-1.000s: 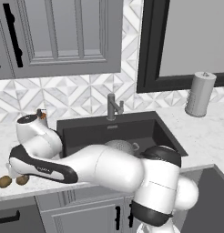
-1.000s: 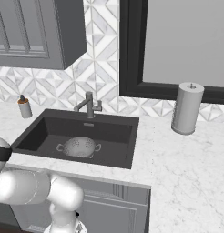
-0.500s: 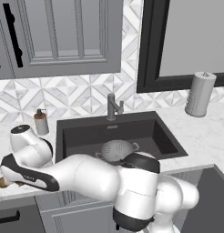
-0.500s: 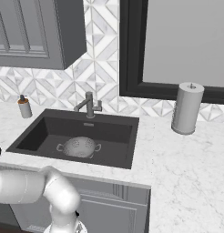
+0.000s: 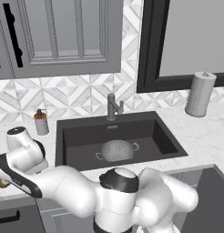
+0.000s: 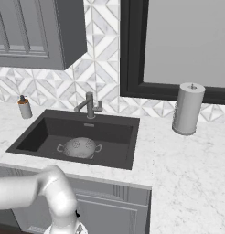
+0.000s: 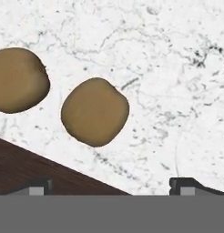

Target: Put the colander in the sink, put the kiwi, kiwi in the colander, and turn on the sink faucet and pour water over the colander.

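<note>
**Ana:** White marble counter (image 7: 177, 68) is spreading across the hand view, and the two kiwis are lying on it: the nearer kiwi (image 7: 95, 111) left of centre, the other kiwi (image 7: 17, 80) at the left edge, just beside it but not touching. The gripper (image 7: 111, 185) is hovering over them with its jaws spread wide and nothing between them.

**Ben:** And the colander (image 5: 117, 150) is already sitting in the sink (image 5: 152, 132), at the centre of the left base view, with the sink faucet (image 5: 113, 106) behind it.

**Ana:** The risk is in the aim. The nearer kiwi is sitting left of the midline between the fingertips, so a straight descent is likely landing one finger close to the other kiwi.

**Ben:** Then a smooth oval fruit is probably rolling, either into its neighbour or toward the counter edge, where dark wood floor (image 7: 36, 168) is showing at lower left.

**Ana:** Closing too close to the gap may also be nudging the second kiwi away.
</note>
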You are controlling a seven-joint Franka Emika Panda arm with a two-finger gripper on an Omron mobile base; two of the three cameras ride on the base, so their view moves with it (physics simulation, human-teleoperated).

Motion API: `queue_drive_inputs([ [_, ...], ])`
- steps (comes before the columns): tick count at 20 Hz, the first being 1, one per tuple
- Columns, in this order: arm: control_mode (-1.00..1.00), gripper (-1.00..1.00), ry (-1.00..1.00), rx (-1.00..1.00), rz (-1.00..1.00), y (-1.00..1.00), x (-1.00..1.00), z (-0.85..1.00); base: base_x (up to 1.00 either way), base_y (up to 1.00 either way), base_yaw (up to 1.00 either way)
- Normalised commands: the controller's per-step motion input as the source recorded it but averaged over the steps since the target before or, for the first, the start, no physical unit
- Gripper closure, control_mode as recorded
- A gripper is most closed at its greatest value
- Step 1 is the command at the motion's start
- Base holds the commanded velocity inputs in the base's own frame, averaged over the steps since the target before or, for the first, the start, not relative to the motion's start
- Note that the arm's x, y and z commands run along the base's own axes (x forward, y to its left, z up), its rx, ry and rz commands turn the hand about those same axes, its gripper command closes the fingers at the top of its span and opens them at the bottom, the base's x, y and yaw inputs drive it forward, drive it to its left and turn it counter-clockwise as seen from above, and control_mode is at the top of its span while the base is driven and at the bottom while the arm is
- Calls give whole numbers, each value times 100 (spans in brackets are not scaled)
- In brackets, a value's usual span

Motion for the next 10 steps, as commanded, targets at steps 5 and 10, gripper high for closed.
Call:
queue_drive_inputs([
  [5,-100,-100,0,0,1,21,2,-31,0,0,0],
  [10,-100,-100,0,3,3,18,6,-19,0,0,0],
])
